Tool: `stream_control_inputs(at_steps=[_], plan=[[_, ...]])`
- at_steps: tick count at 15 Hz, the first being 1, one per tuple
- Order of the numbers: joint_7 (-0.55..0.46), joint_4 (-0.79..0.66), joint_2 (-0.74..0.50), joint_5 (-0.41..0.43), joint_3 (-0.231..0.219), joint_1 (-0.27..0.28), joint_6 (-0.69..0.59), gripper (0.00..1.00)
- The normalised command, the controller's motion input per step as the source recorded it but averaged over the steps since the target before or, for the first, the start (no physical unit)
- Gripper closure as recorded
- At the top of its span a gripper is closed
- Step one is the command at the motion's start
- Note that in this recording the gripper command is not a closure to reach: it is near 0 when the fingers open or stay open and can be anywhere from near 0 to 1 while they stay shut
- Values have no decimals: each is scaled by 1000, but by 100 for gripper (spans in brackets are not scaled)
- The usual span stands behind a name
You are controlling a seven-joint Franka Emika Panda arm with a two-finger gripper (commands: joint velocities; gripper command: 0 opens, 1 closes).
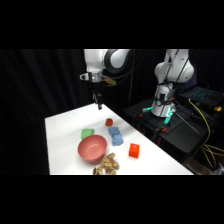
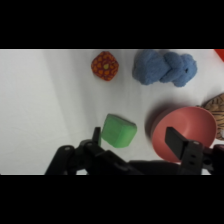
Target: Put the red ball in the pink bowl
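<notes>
The gripper (image 1: 99,105) hangs above the far part of the white table (image 1: 65,135), clear of every object, with its fingers (image 2: 176,141) spread apart and nothing between them. The red ball (image 1: 109,122) rests on the table, a little to the right of the gripper and nearer the camera in the side view; in the wrist view the red ball (image 2: 104,65) lies well ahead of the open fingers, near the top of the picture. The pink bowl (image 1: 92,149) stands upright toward the near side, its rim partly behind the right finger in the wrist view. A green block (image 1: 88,133) lies just beside the bowl, between it and the gripper. A blue object (image 1: 115,135) sits beside the ball, an orange-red cube (image 1: 134,150) lies farther right, and a brown patterned item (image 1: 106,165) touches the bowl's near edge.
</notes>
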Motion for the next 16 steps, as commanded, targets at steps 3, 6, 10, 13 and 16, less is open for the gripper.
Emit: stream_control_inputs(at_steps=[3, 6, 10, 13, 16], plan=[[-188, -394, -82, 178, -41, -65, 495, 0], [-162, -293, 31, 167, -29, -62, 445, 0], [-217, -126, 165, 252, 7, -89, 398, 0], [-168, 35, 298, 222, 69, -112, 374, 0], [-126, 104, 297, 219, 158, -156, 237, 0]])
